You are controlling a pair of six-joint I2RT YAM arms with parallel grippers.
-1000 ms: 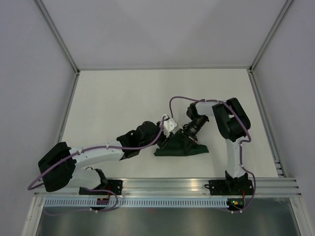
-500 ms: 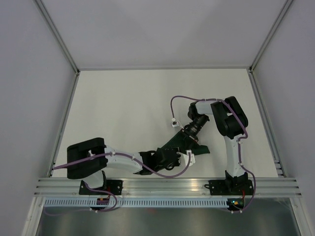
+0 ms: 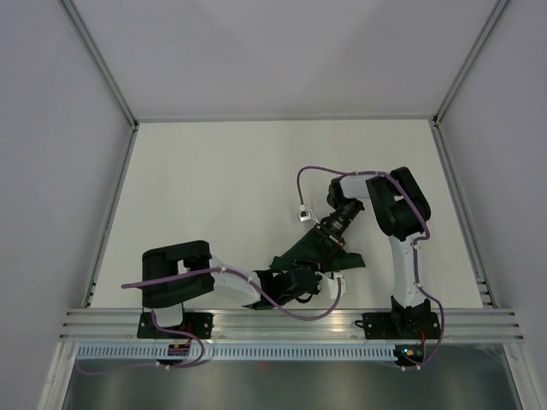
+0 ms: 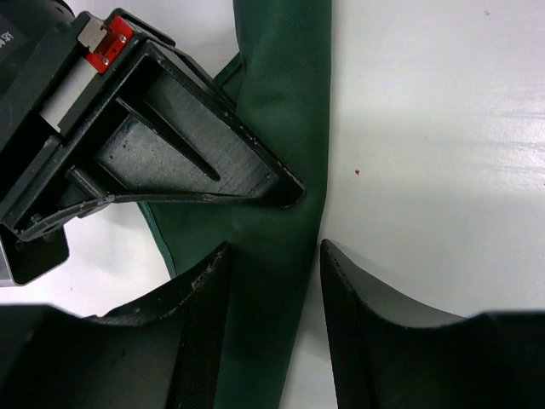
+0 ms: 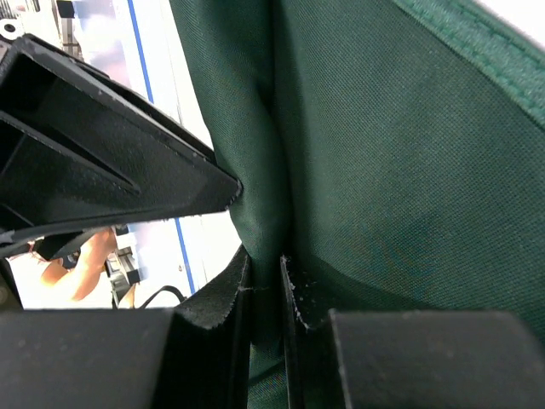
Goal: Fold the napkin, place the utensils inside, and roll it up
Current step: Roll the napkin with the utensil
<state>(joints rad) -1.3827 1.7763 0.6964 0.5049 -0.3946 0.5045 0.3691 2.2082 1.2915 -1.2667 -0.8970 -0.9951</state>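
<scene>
The dark green napkin (image 3: pixel 289 253) lies bunched near the table's front, partly lifted. My right gripper (image 3: pixel 330 246) is shut on a fold of it; in the right wrist view both fingers pinch a ridge of the napkin (image 5: pixel 409 170) at the right gripper (image 5: pixel 266 260). From the near side my left gripper (image 3: pixel 295 272) straddles a narrow band of the napkin (image 4: pixel 285 102). In the left wrist view the left gripper (image 4: pixel 275 249) is open, with bare table showing beside its right finger. The utensils are out of view.
An aluminium rail (image 3: pixel 291 320) runs along the near edge under both arm bases. Purple cables loop off each arm, and a small white tag (image 3: pixel 302 213) hangs on the right arm's cable. Grey walls close in the table's left, back and right.
My left arm has swung from the napkin's left side round to its near side, and its jaws have widened. The right gripper has kept its pinch and barely moved.
</scene>
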